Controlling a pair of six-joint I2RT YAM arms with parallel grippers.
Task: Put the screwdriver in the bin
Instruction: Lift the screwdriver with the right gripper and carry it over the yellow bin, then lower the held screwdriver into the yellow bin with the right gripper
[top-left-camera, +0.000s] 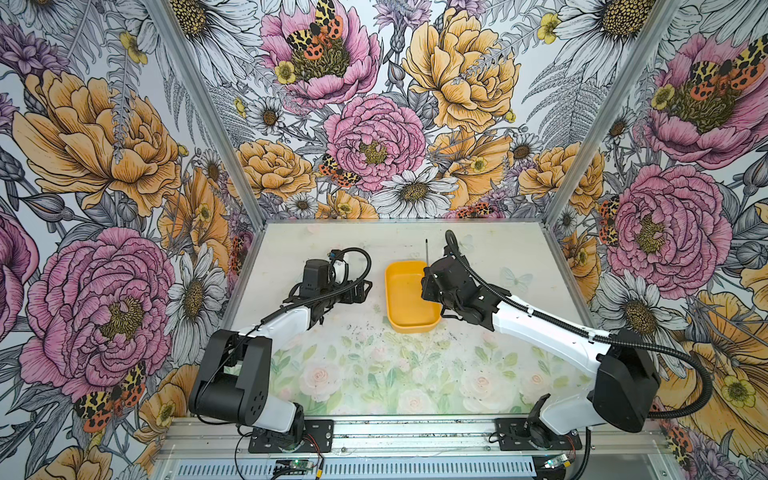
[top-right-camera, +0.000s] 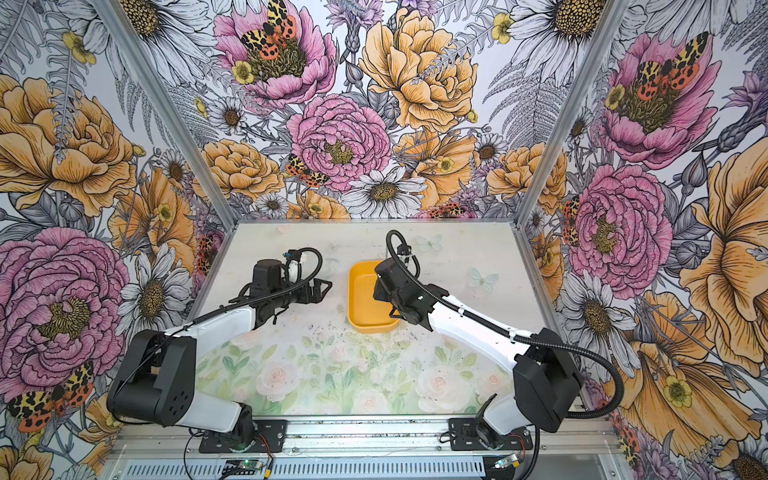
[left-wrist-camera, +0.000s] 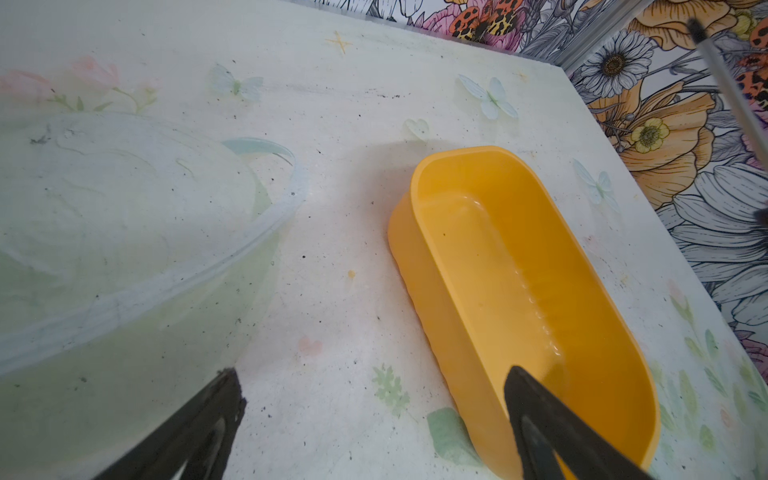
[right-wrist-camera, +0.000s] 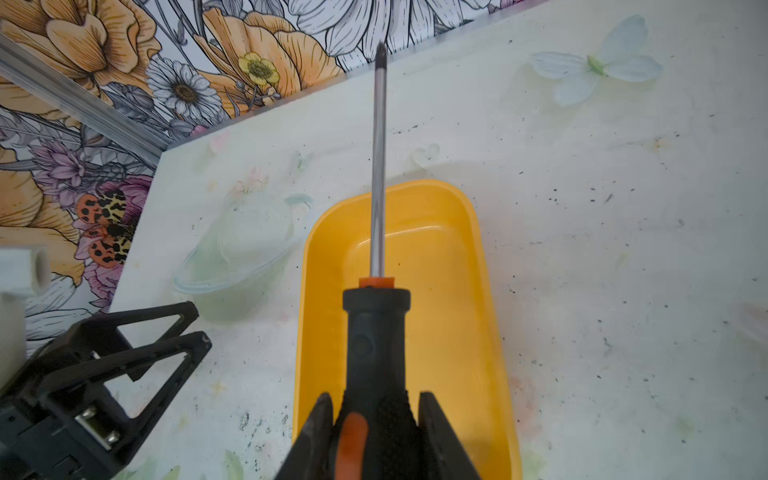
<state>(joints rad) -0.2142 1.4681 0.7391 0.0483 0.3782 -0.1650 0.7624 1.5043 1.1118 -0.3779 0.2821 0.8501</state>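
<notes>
The screwdriver (right-wrist-camera: 376, 340) has a black-and-orange handle and a thin metal shaft. My right gripper (right-wrist-camera: 376, 399) is shut on its handle, holding it over the bin (right-wrist-camera: 457, 291). The shaft (top-left-camera: 427, 251) points past the bin's far end toward the back wall. The bin (top-left-camera: 409, 299) (top-right-camera: 361, 299) is a shallow yellow-orange tray at mid-table with nothing lying in it. My left gripper (left-wrist-camera: 374, 374) (top-left-camera: 361, 291) stands open beside the bin's left side with nothing between its fingers. In the left wrist view the bin (left-wrist-camera: 478, 249) lies close by and the screwdriver's shaft (left-wrist-camera: 731, 83) crosses a corner.
A pale teacup-like design is printed on the table left of the bin, behind my left gripper. Flower-papered walls with metal posts (top-left-camera: 208, 112) close in the table on three sides. Dark specks dot the tabletop.
</notes>
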